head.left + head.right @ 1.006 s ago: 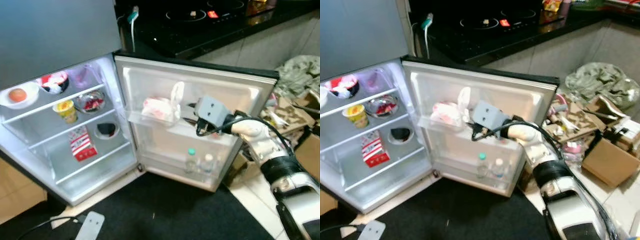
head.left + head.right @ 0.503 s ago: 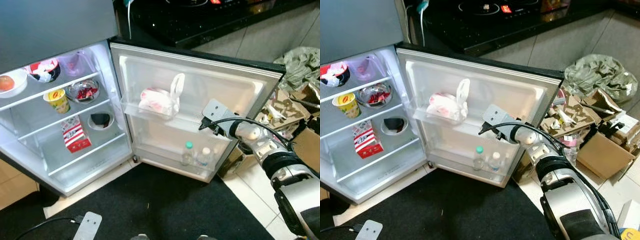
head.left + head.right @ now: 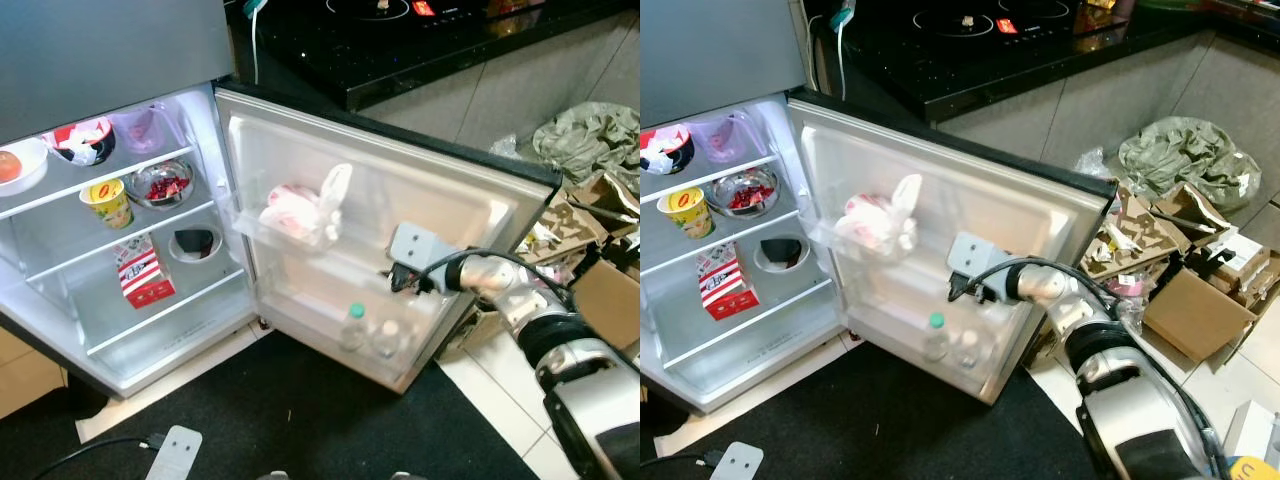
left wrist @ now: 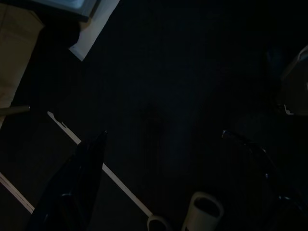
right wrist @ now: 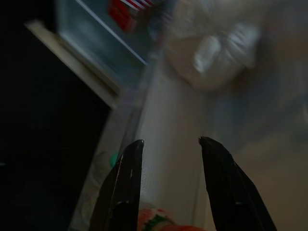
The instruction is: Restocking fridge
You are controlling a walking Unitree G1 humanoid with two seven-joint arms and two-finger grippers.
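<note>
The fridge (image 3: 120, 330) stands open, and its door (image 3: 470, 190) is swung out to the right. A white bag with red inside (image 3: 298, 208) sits in the upper door shelf. Two bottles (image 3: 352, 325) stand in the lower door shelf. My right gripper (image 3: 392, 282) reaches to the door's inner face at mid height. Its fingers (image 5: 126, 178) hold a small bottle. The bag (image 5: 221, 53) appears blurred beyond them. My left gripper (image 4: 163, 134) hangs open over the dark mat.
The shelves hold a bowl with an orange fruit (image 3: 15, 165), a yellow cup (image 3: 108, 200), a glass bowl (image 3: 158, 182) and a red-and-white carton (image 3: 140, 278). A black cooktop (image 3: 400, 25) lies behind the door. Cardboard boxes and bags (image 3: 1190, 270) pile up at the right. My left gripper's grey-white housing is over the black mat (image 3: 300, 430).
The door's free edge has swung nearer to me. My right gripper has dropped from the upper shelf's level to the middle of the door. The camera has shifted too.
</note>
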